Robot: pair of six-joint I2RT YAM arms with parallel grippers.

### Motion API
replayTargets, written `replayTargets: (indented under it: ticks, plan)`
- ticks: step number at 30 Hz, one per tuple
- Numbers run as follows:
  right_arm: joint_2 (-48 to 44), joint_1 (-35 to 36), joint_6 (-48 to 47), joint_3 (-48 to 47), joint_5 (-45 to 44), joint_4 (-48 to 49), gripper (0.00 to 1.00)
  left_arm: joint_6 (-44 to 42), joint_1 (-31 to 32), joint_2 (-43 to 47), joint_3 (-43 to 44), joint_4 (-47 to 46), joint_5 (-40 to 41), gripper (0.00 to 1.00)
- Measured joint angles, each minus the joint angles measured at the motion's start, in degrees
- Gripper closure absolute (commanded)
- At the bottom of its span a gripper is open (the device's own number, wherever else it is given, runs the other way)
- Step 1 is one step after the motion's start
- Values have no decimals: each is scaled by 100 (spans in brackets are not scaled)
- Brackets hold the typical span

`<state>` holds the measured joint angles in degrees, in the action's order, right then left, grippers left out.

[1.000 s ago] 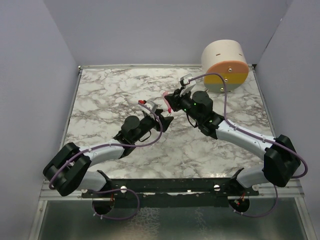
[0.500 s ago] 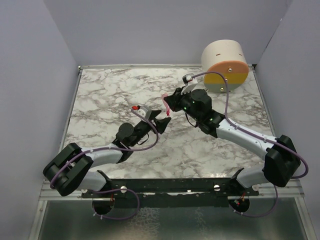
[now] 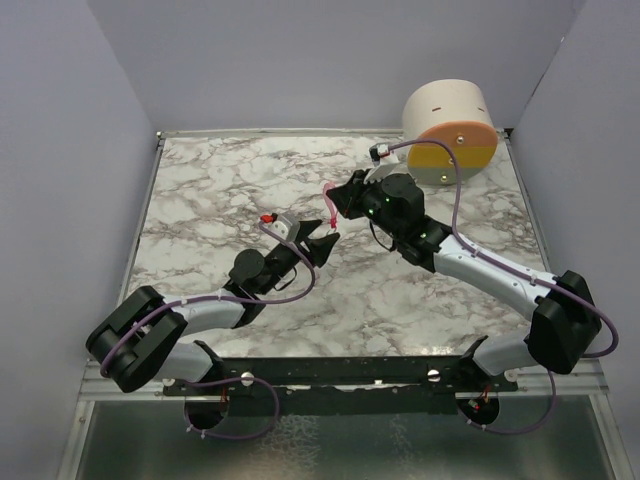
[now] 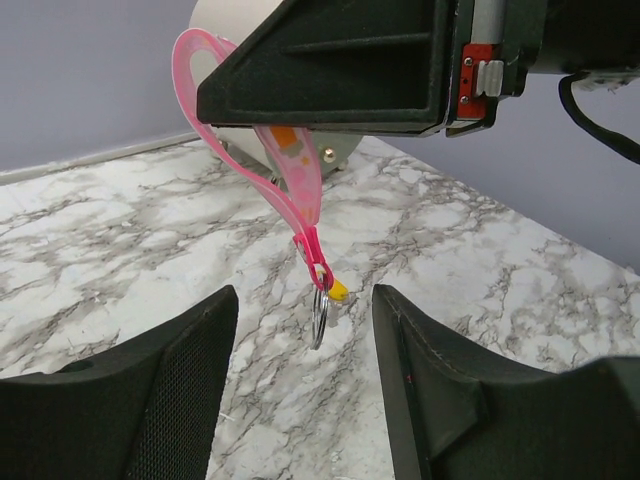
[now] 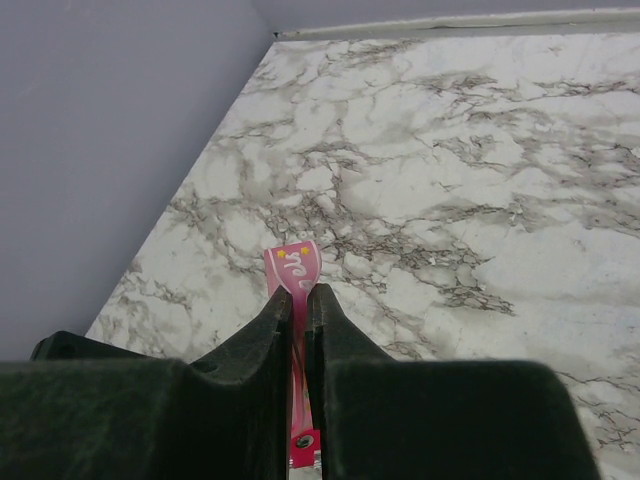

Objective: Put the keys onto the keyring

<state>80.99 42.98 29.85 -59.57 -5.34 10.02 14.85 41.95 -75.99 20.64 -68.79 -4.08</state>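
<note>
My right gripper is shut on a looped pink strap and holds it above the marble table. A magenta tab hangs from the strap's lower end, and the metal keyring hangs edge-on from that tab. A small yellow key head sits right beside the ring; I cannot tell whether it is threaded on. No pink key shows apart from the strap. My left gripper is open, its fingers to either side of the ring and nearer the camera, touching nothing. From above, the left gripper sits just below the right gripper.
A big cream, orange, yellow and grey cylinder lies at the back right corner. Grey walls close the table on the left, the back and the right. Both arms reach in from the near edge toward the middle.
My left wrist has drawn back a little to the left, and its jaws have narrowed slightly. The right gripper has lifted the strap slightly up and to the left.
</note>
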Motion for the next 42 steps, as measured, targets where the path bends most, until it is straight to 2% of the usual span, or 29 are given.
replayTargets:
  ticks: [10, 37, 42]
  plan:
    - [0, -63, 146, 0, 0, 0, 95, -85, 0, 0, -11, -22, 66, 48]
    - [-2, -111, 293, 7, 9, 0, 95, -170, -26, -295, -11, -389, 201, 51]
    - [-2, -142, 293, 20, 9, 2, 95, -173, -26, -315, -11, -470, 203, 55]
